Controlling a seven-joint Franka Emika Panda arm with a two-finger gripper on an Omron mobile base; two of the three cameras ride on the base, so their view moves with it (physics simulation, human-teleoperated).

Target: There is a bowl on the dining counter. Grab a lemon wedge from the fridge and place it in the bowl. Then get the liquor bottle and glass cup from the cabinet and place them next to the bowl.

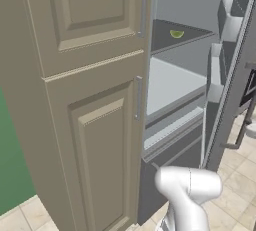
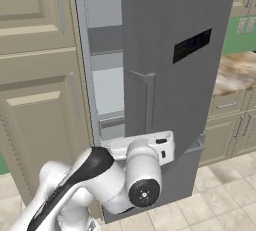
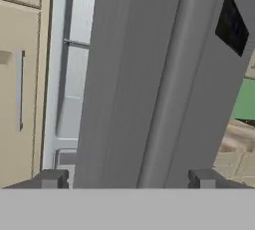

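Note:
The grey fridge (image 1: 172,82) stands open, its door (image 2: 175,30) swung out toward me. A tiny yellow-green lemon wedge (image 1: 176,34) lies on the dark upper shelf inside. My gripper (image 3: 128,179) is open and faces the outside of the door (image 3: 119,74). Its fingertips (image 3: 52,178) stand wide apart on either side of the long vertical bar handle (image 3: 172,84), apart from it. My white hand (image 2: 150,147) sits in front of the door, at the lower part of the handle (image 2: 147,100). The bowl, dining counter, liquor bottle and glass cup are out of view.
A tall beige panelled cupboard (image 1: 85,100) stands close on the fridge's left. The open door has shelf bins (image 1: 227,22) on its inner side. To the right are a stone counter (image 2: 237,70) over beige drawers (image 2: 227,107), and tiled floor (image 2: 220,195).

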